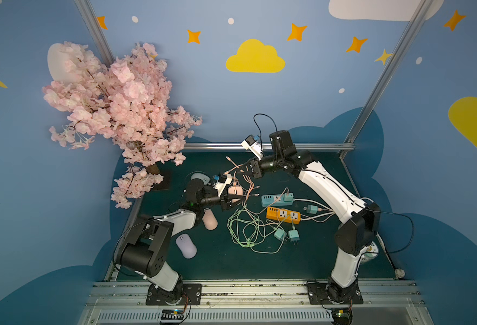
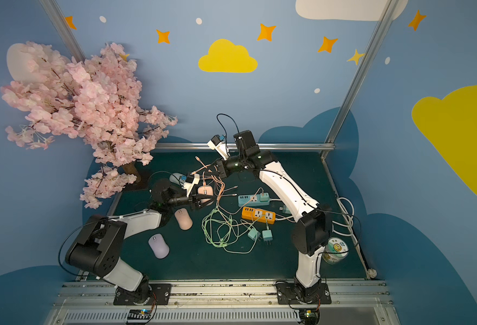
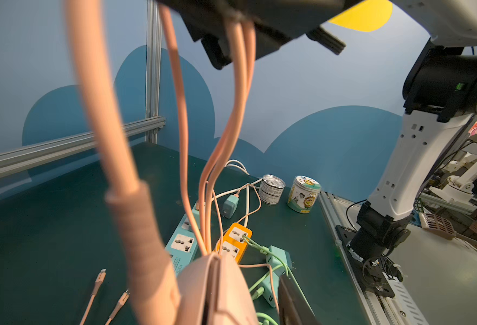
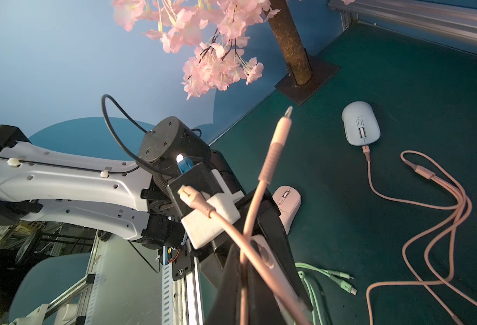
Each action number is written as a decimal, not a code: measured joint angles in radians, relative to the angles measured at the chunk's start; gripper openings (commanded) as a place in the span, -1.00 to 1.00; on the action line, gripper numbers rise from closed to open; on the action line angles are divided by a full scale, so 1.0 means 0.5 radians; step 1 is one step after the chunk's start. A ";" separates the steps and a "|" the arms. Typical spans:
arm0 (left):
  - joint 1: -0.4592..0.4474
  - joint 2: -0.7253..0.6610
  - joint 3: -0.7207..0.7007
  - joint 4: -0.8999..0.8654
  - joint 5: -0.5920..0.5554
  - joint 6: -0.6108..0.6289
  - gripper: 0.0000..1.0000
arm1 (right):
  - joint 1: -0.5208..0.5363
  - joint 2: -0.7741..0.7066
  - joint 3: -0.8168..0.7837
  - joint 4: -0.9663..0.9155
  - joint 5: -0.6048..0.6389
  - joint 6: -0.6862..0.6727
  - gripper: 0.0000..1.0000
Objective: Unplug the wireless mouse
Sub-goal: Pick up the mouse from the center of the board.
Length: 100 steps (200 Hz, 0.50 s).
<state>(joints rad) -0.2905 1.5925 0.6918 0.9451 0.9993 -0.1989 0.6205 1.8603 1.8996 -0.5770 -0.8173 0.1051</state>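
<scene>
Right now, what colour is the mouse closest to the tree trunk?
Pale blue. The mouse shows best in the right wrist view.

— Which one is ours?

— The pink wireless mouse (image 1: 235,191), mid-table toward the back, at the fingertips of the left gripper (image 1: 238,203). Its front end points to the rear wall.

— Do we see it gripped?

— We cannot tell. Up close the mouse (image 3: 220,289) lies turned on its side between the fingers, with a seam running along its shell.

— And the pink charging cable (image 3: 243,78)?

— Its thin strands meet the mouse's front end and climb to the right gripper (image 1: 248,170), which is clamped on them. Past that grip two free plugs (image 4: 282,123) stick out. The plug at the mouse itself we cannot make out.
</scene>
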 measured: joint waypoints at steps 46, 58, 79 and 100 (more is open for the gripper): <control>-0.070 -0.002 -0.033 0.013 -0.014 -0.067 0.05 | 0.000 -0.083 -0.015 -0.001 0.091 0.005 -1.00; -0.123 -0.003 -0.042 0.013 -0.019 -0.068 -0.04 | 0.000 -0.146 -0.092 0.019 0.131 0.017 -1.00; -0.198 -0.010 -0.082 0.014 -0.036 -0.067 -0.25 | 0.000 -0.280 -0.269 0.027 0.203 0.030 -1.00; -0.229 -0.017 -0.117 0.031 -0.056 -0.082 -0.23 | 0.001 -0.372 -0.372 0.021 0.280 0.036 -1.00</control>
<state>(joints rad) -0.4049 1.5841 0.6331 0.9607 0.9714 -0.2398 0.6209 1.6741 1.7138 -0.5667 -0.6773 0.1230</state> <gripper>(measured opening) 0.392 0.053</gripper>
